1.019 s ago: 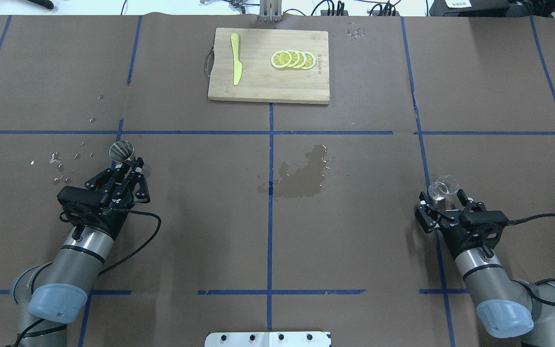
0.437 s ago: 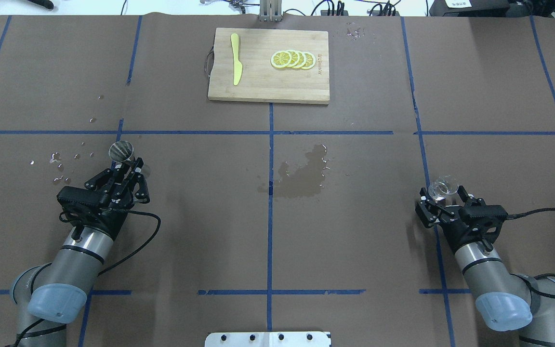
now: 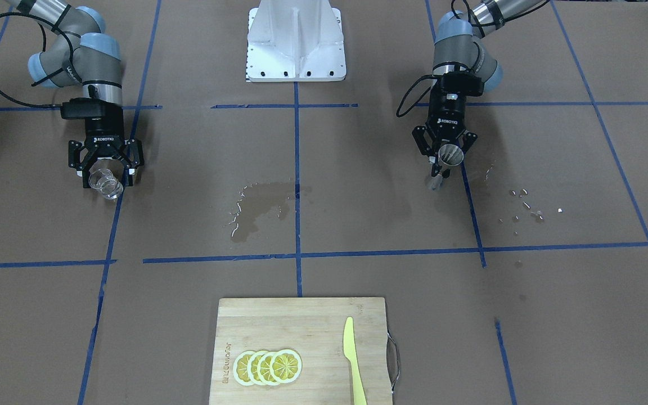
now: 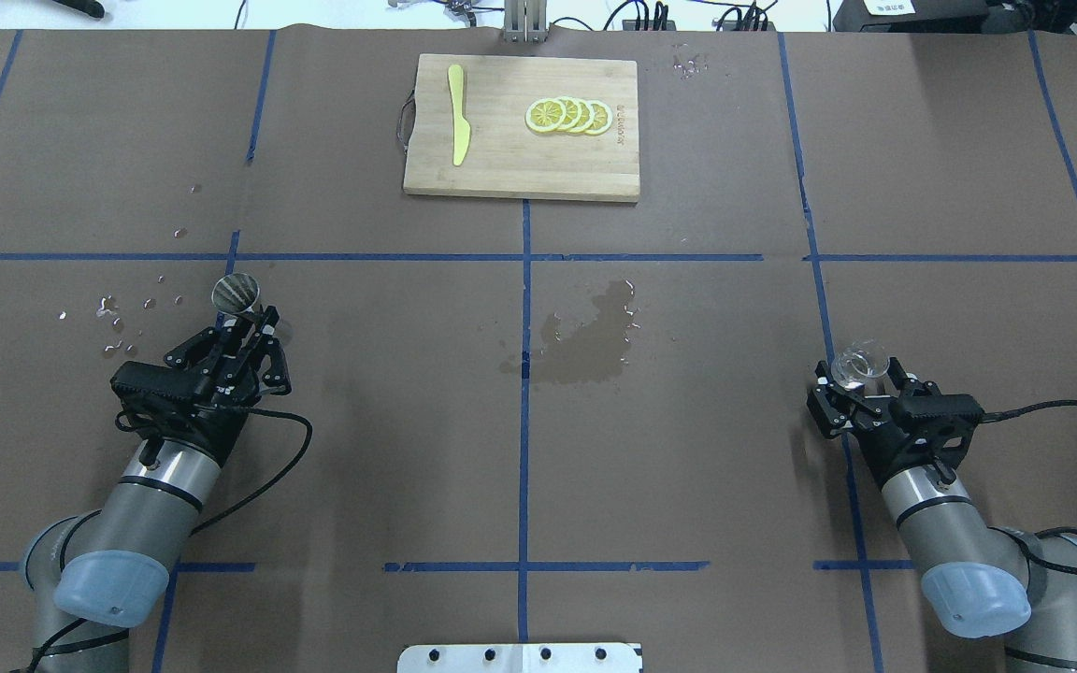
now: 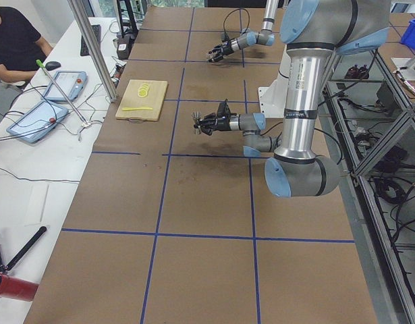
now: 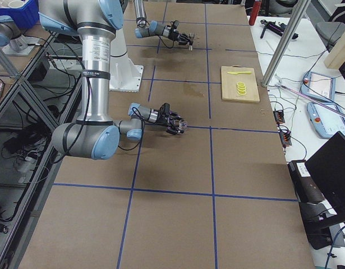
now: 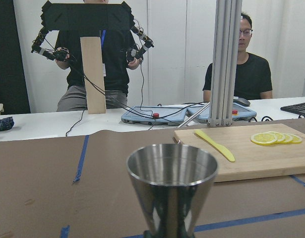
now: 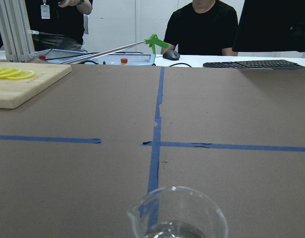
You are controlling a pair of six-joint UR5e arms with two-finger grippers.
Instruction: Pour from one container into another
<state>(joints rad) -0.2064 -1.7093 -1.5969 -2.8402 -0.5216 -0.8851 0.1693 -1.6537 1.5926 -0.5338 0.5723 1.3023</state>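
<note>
R arm [image 4: 922, 505] shifted | R end effector [image 4: 859, 381]: empty | L end effector [image 4: 249, 322]: jigger [image 4: 236, 291]

The bench [image 4: 688, 467] is covered edge to edge in brown paper and marked into large squares by blue tape lines [image 4: 525, 421]. A rectangular wooden cutting board [image 4: 501, 159] lies at the middle of the edge opposite the robot. A dark wet patch [image 4: 585, 346] spreads just beside the bench's centre. Small water droplets [image 4: 113, 308] are scattered towards the robot's left end, and a few more droplets [image 4: 691, 64] sit near the board at the far edge. A white metal base plate [image 4: 520, 657] rests at the middle of the robot's edge.
</note>
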